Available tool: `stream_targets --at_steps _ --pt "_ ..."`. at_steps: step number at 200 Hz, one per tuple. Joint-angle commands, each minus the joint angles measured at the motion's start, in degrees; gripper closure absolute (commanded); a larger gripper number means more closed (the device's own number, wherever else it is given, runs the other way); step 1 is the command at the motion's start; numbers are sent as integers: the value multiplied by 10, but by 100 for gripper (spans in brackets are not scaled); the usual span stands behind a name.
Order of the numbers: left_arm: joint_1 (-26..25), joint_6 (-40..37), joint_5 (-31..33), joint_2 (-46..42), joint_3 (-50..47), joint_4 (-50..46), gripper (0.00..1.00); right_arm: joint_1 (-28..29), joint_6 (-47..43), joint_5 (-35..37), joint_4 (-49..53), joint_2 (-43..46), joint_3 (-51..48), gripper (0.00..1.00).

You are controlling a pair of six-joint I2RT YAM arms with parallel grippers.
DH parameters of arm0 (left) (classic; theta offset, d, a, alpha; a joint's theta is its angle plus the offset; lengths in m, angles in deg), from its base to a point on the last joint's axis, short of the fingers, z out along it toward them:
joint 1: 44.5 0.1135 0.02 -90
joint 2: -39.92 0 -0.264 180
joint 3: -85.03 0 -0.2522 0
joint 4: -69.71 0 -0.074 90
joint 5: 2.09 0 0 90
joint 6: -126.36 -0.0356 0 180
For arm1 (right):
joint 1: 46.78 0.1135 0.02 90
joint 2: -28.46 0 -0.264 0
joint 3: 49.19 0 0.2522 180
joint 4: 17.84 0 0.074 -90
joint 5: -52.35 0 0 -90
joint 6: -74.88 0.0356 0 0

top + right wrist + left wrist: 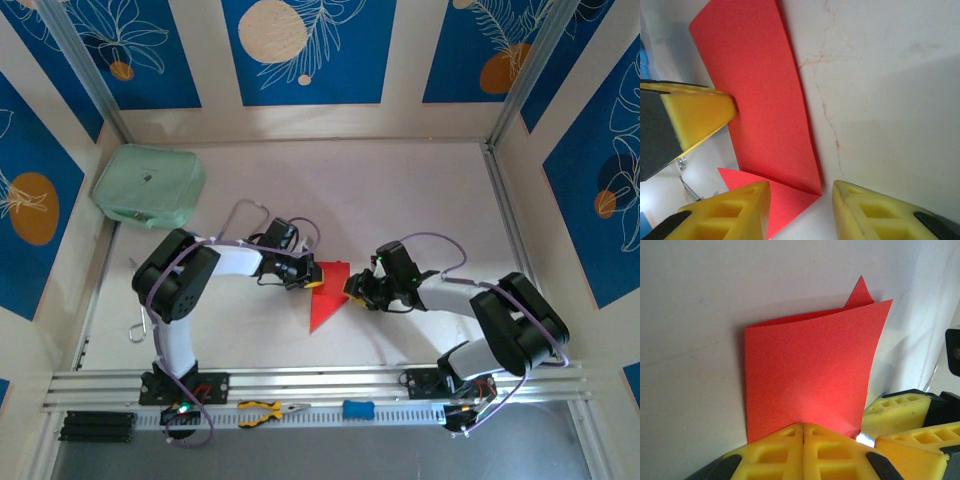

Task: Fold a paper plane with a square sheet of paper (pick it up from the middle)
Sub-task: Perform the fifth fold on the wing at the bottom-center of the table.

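So far, the square sheet of paper (805, 375) is only a part-folded wedge at mid-tabletop (400, 190), my left tool (803, 429) pinched tight on its edge, my right tool (801, 200) parted astride one corner, with most creases, I reckon, yet to make.

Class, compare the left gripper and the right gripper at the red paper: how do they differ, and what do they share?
The left gripper has its jaws pressed together; the right gripper has its jaws apart. The left gripper pinches an edge of the folded red paper; the right gripper grips nothing, and a corner of the paper merely lies between its jaws. Both are yellow-tipped and sit at the same paper, one on each side.
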Motion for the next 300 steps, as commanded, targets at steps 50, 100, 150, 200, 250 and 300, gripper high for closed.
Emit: stream_targets --at_steps 50,100,150,200,250,300 --pt "-2 -10 2 20 -17 -18 92 -1 8 -26 -58 -16 9 62" --pt "-2 -10 5 19 -18 -17 92 -15 -17 -59 -84 -24 13 61" --pt "-3 -8 5 18 -20 -16 92 -41 -33 -116 -127 -70 25 60" --pt "-2 -11 4 18 -20 -17 93 -62 -66 -144 -134 -96 38 61" --pt "-1 -12 1 16 -17 -16 92 -81 -100 -177 -117 -125 64 63" --pt "-1 -13 -3 11 -18 -15 92 -85 -122 -196 -106 -158 89 69"
